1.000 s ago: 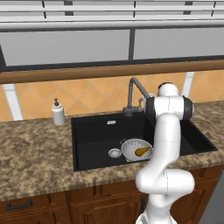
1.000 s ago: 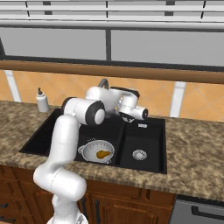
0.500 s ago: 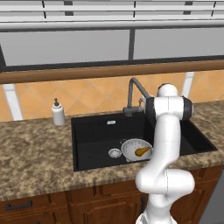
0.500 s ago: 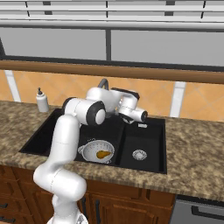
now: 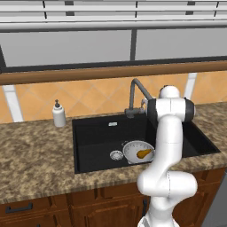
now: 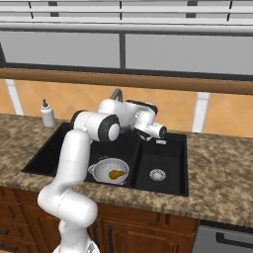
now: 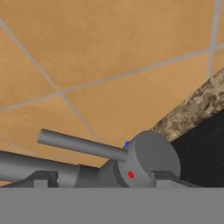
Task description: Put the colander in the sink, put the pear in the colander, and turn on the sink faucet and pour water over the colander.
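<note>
Closing my pincer (image 7: pixel 100 177) about the sink faucet (image 5: pixel 135 95) lever, jaws narrower than a second ago yet apart; the pear (image 6: pixel 115 174) lies in the colander (image 6: pixel 102 167).

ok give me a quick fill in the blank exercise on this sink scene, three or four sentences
1. The pear lies inside the ____.
2. The colander sits in the black ____.
3. The white soap bottle stands on the ____ beside the sink.
4. In the hand view, the gripper is at the ____, whose lever sticks out sideways.

Missing words: colander; sink; counter; faucet
</note>
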Motion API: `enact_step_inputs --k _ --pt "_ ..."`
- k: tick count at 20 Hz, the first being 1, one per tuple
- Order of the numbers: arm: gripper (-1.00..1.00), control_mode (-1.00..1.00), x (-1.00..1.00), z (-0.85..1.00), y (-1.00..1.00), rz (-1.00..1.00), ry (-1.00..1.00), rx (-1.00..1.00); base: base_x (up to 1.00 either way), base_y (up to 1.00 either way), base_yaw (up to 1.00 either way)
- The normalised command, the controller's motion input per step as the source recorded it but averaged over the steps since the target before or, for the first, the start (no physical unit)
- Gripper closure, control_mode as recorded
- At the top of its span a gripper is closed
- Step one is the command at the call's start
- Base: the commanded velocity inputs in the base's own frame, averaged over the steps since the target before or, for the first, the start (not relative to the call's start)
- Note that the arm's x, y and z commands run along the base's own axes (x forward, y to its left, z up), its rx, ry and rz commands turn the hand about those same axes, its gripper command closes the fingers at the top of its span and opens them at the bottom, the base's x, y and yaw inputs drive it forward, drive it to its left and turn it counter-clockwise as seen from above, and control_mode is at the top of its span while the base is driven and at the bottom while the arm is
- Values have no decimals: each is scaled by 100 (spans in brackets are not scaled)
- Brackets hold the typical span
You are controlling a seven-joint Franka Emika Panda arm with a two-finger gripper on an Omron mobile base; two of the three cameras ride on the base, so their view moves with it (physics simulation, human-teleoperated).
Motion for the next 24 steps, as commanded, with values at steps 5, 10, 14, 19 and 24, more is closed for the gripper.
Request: enact_step_inputs --k 5,10,14,19,24 --pt "-100 -100 18 -2 7 0 0 0 0 0 0" --pt "-100 -100 1 0 26 0 -3 0 0 0 0" --pt "-100 -100 5 0 19 0 -8 0 0 0 0" --pt "-100 -100 5 0 22 0 -10 0 0 0 0" --pt "-100 -100 3 0 24 0 -8 0 0 0 0"
